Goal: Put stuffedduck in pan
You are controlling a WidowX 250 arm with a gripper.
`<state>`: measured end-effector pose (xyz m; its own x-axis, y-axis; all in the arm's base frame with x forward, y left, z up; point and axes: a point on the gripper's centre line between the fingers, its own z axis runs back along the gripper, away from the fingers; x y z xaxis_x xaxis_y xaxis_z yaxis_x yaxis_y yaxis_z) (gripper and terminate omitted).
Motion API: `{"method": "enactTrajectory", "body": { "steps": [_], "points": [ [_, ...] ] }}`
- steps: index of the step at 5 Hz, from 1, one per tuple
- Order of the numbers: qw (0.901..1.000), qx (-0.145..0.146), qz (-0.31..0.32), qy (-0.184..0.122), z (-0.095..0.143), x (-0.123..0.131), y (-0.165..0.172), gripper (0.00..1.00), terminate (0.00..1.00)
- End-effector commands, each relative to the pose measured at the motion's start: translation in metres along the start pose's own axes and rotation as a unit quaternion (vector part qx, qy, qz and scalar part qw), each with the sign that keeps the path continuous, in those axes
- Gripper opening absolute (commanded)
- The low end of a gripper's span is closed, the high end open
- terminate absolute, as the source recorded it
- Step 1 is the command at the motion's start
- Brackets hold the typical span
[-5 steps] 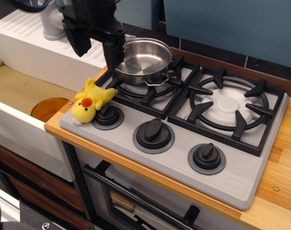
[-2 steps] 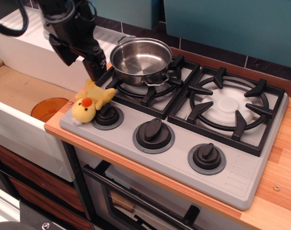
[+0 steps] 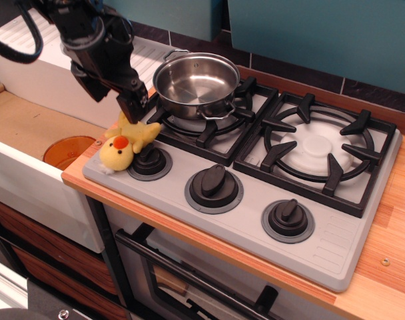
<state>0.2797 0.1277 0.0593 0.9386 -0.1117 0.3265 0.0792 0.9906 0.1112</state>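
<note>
nothing is yet placed: the duck is seen lying by the left knob, ungrasped, the pot is left empty, and the gripper is poised above, fingers apart.

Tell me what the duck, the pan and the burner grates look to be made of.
Stuffedduck: soft plush fabric, judging by its fuzzy yellow nap and slumped shape. Pan: polished metal, likely stainless steel, given its mirror-like reflections. Burner grates: matte black, looking like cast iron or coated metal, though moulded plastic cannot be ruled out.
</note>
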Motion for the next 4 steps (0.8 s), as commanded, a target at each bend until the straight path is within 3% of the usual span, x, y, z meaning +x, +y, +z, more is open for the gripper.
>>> {"method": "enactTrajectory", "body": {
  "steps": [1, 4],
  "points": [
    [0.9999, 0.007, -0.003, -0.009, -0.010, 0.002, -0.007, 1.00, 0.00],
    [0.9996, 0.008, 0.011, 0.026, -0.017, 0.003, -0.021, 1.00, 0.00]
  ]
}}
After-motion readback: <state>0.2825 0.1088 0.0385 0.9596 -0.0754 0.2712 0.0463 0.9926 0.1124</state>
